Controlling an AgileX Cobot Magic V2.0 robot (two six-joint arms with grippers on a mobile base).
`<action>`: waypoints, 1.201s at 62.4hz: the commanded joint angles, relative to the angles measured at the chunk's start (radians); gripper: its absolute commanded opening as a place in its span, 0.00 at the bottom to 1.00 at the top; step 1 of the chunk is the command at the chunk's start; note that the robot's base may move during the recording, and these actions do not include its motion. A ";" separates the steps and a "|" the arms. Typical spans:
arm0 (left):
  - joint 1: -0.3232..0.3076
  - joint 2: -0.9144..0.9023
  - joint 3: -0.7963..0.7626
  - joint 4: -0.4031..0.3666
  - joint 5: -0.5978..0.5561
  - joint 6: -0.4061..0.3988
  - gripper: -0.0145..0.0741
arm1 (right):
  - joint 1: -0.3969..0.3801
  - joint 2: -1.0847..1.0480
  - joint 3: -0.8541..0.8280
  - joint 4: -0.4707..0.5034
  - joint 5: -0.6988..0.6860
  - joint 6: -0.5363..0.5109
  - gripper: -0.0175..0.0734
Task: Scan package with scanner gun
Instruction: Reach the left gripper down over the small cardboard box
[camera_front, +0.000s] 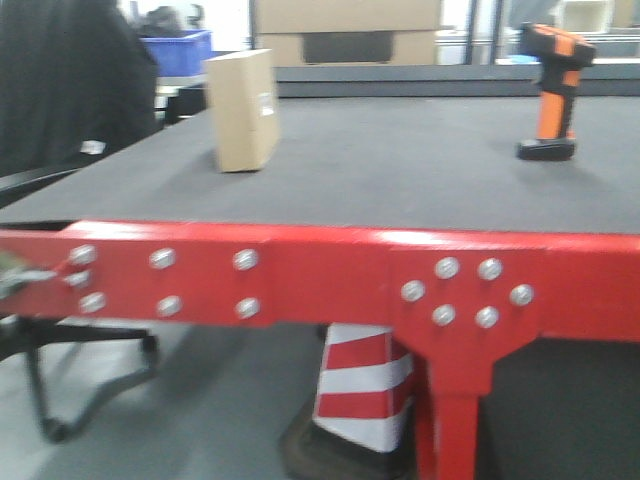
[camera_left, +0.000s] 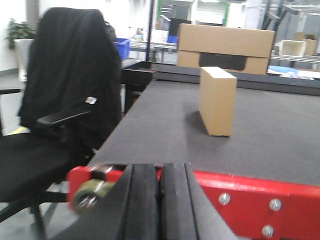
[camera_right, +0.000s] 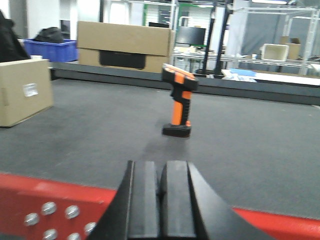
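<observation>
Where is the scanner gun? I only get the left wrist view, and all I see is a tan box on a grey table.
Observer: The right wrist view shows it. The scanner gun stands upright on its base on the table, well to the right of the package.
Operator: Does the box have a barcode? I see only plain cardboard.
Observer: Yes. A small white label sits on the face turned toward the scanner gun's side.
Operator: Is the other arm holding anything?
Observer: No. The right gripper is shut on nothing, well short of the scanner gun.
</observation>
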 joint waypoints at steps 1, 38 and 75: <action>0.000 -0.003 -0.002 0.002 -0.016 -0.001 0.04 | 0.002 -0.003 -0.001 -0.004 -0.022 0.000 0.02; 0.000 -0.003 -0.002 0.002 -0.016 -0.001 0.04 | 0.002 -0.003 -0.001 -0.004 -0.024 0.000 0.02; 0.000 -0.003 -0.002 0.002 -0.016 -0.001 0.04 | 0.002 -0.003 -0.001 -0.004 -0.024 0.000 0.02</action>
